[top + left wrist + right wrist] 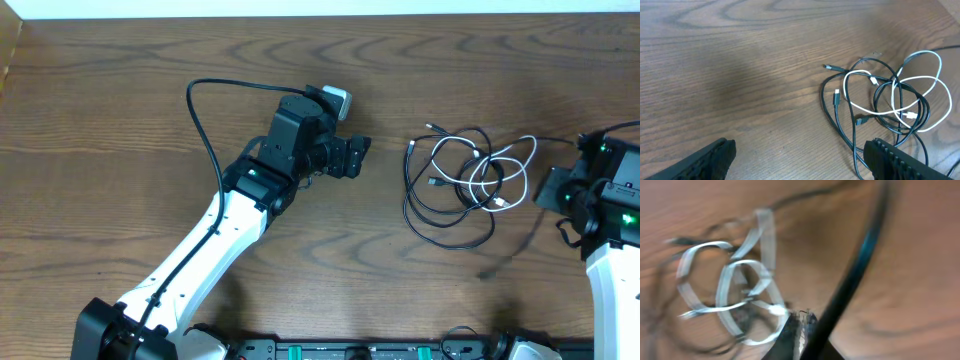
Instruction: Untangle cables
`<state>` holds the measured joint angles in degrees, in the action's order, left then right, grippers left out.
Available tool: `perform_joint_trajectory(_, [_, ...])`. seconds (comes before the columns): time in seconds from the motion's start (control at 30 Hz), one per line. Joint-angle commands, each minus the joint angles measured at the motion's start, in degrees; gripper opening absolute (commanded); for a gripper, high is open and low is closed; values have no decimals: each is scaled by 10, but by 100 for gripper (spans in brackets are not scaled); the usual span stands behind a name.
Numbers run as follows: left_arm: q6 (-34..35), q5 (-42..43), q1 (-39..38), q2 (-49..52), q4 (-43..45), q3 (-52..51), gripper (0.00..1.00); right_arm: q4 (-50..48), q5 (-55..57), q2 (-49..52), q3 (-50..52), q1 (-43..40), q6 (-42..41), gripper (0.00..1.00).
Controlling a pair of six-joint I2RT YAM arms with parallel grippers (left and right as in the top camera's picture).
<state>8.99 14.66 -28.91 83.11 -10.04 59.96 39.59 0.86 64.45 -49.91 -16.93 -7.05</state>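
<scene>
The cables (465,185) lie in one tangle on the wooden table, right of centre: several thin black loops and one white cable (515,165). In the left wrist view the cables (890,100) lie ahead and to the right, and one black loop runs under the right finger. My left gripper (352,157) (800,160) is open and empty, left of the tangle. My right gripper (546,190) (802,322) is at the tangle's right edge, shut on a black cable (860,255) that rises from its jaws. That view is blurred, with the white cable (725,280) to the left.
The left arm's thick black cable (205,130) arcs over the table at left. The table's far edge (320,14) runs along the top. A black base rail (400,350) lies along the front. A blurred cable end hangs over the wood below the tangle.
</scene>
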Motion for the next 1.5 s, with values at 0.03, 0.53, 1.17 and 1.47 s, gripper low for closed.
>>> perform_joint_trajectory(0.03, [-4,-4,3,-9,0,3,86,-6,172,-1,-3,-3,-16,54])
perform_joint_trajectory(0.53, [-3,-4,3,-9,0,3,86,-20,-140,122,2,-2,11,99])
perform_joint_trajectory(1.17, [23,58,3,-14,11,3,86,-218,-619,353,2,42,50,1])
perform_joint_trajectory(1.47, [18,104,4,-95,50,3,86,-356,-724,242,2,94,50,1])
